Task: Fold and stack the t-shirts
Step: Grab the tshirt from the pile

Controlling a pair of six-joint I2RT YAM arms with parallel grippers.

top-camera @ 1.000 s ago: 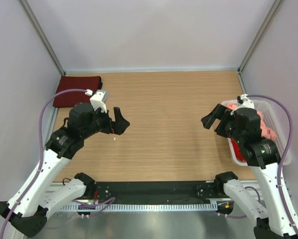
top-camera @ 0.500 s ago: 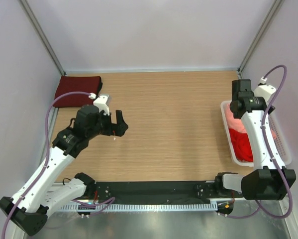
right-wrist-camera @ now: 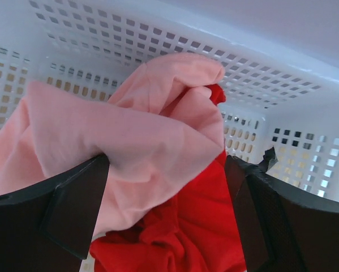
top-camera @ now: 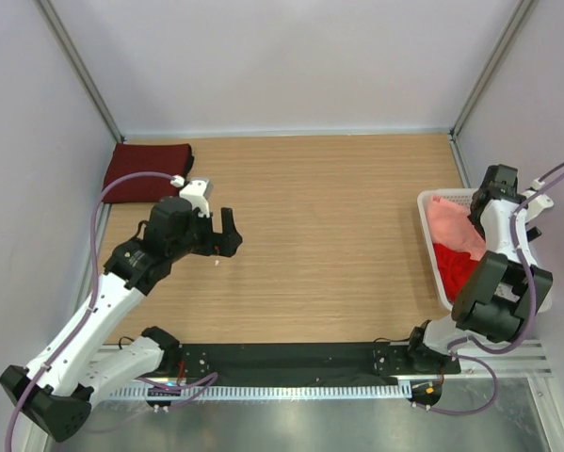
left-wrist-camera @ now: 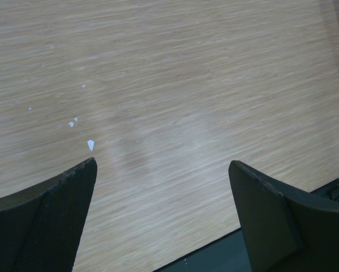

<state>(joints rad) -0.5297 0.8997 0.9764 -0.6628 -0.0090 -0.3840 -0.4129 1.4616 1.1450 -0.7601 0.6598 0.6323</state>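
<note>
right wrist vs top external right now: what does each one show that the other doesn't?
Right wrist only: the right gripper, its fingers spread either side of a bunched fold of the pink shirt, the red shirt bunched against it, and the perforated wall of the basket close up. Top external only: the folded maroon shirt at the far left corner of the table, and the left gripper open over bare wood. Both: the pink and red shirts in the white basket.

No text, label, brand mark, number or sign is legible in any of the three views. The counter (top-camera: 310, 235) and the white perforated basket (right-wrist-camera: 158, 34) show no readable marking.
</note>
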